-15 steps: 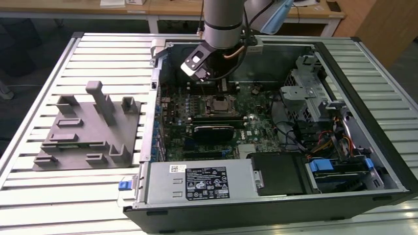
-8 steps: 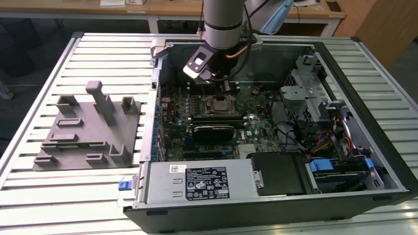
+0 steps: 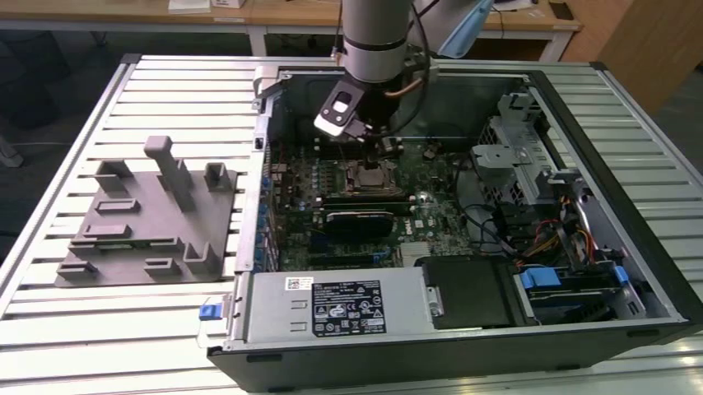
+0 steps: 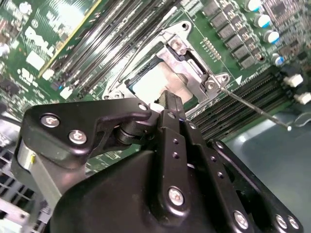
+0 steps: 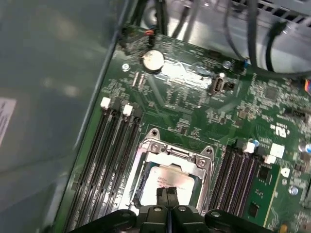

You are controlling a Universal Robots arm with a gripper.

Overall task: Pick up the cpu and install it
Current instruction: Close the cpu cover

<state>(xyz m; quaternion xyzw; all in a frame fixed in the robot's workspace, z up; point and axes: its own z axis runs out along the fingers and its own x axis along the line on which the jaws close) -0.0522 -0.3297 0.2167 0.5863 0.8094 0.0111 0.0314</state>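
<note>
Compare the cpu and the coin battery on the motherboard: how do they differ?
The cpu is square and larger; the coin battery is round and smaller. The cpu lies inside the metal socket frame, at the tip of the claw; the coin battery sits bare, away from the claw. Both are flat, silvery and on the green motherboard.

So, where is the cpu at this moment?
The cpu lies in the motherboard socket, between two banks of memory slots, in both wrist views; the shut gripper is right over it.
</note>
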